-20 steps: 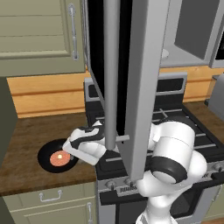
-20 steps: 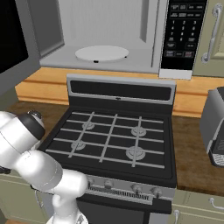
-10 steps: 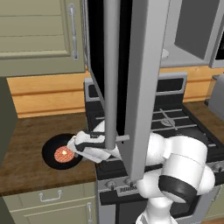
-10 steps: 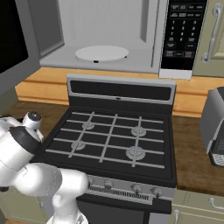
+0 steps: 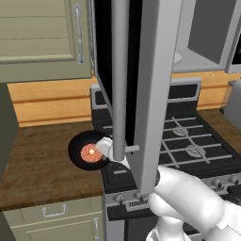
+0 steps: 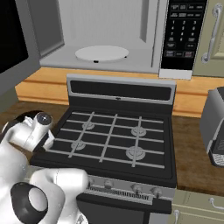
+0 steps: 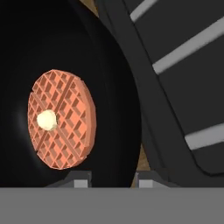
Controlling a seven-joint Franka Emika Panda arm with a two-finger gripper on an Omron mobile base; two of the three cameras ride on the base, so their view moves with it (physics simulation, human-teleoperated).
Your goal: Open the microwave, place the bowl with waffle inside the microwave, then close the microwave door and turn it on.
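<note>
The black bowl (image 5: 76, 145) carries the orange waffle (image 5: 89, 153) and hangs over the wooden counter at the stove's left edge. My gripper (image 5: 102, 151) is shut on its right rim. In the hand view the two fingertips (image 7: 81, 179) straddle the rim of the bowl (image 7: 109, 87), with the waffle (image 7: 59, 118) to their left. The microwave (image 6: 57, 30) stands open above the stove, its white turntable (image 6: 101, 53) bare. The microwave door (image 5: 157, 70) is swung out towards me, and its silver bar handle (image 5: 119, 70) hangs just right of the bowl.
A black stove (image 6: 113, 135) with grey grates lies under the microwave. The keypad panel (image 6: 181, 35) is on the microwave's right. A grey coffee machine sits on the right counter. Olive cabinets (image 5: 42, 37) hang above the wooden counter (image 5: 37, 164).
The bowl with waffle has moved right and away from the counter's front edge, carried in my gripper towards the stove. The arm has swung lower and forward. The door has not moved.
</note>
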